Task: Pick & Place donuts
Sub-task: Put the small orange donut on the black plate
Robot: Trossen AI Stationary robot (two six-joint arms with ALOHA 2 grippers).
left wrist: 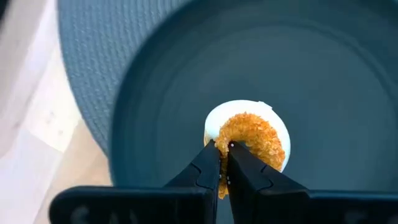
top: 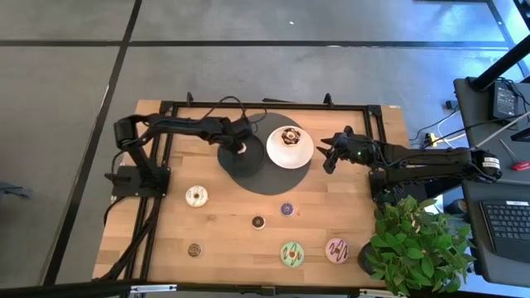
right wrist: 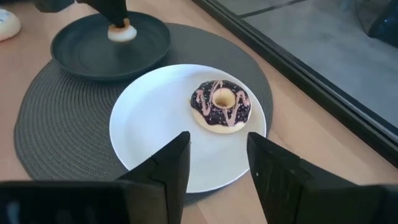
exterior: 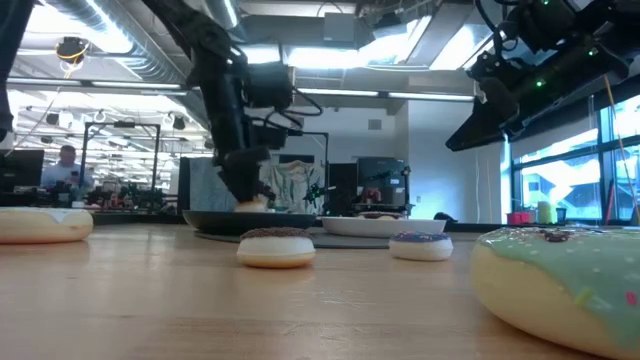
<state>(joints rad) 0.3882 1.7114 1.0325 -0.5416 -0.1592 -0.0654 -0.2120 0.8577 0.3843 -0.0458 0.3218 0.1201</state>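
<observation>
An orange-sugared mini donut [left wrist: 252, 134] sits in the round black plate [left wrist: 311, 74], with my left gripper [left wrist: 222, 149] shut on it from above. A chocolate-iced donut [right wrist: 221, 104] with pink drizzle lies flat on the white plate [right wrist: 149, 124]. My right gripper [right wrist: 217, 146] hangs open above the table, just right of that plate [top: 289, 147]. Loose on the wood lie a white donut [top: 196, 196], a purple mini [top: 286, 209], two brown minis [top: 257, 222] [top: 195, 249], a green one [top: 291, 253] and a pink one [top: 336, 249]. My left gripper pinches the orange mini donut's ring on one side [left wrist: 231, 144] between its two fingertips, coming from above and pointing down. The donut is tilted in the black plate; whether its underside touches the plate floor I cannot tell.
Both plates stand on a round dark woven mat [right wrist: 37, 124] near the table's far edge. A potted plant [top: 418, 244] fills the near right corner. A black frame [top: 265, 106] rims the table. Bare wood lies between the mat and the loose donuts.
</observation>
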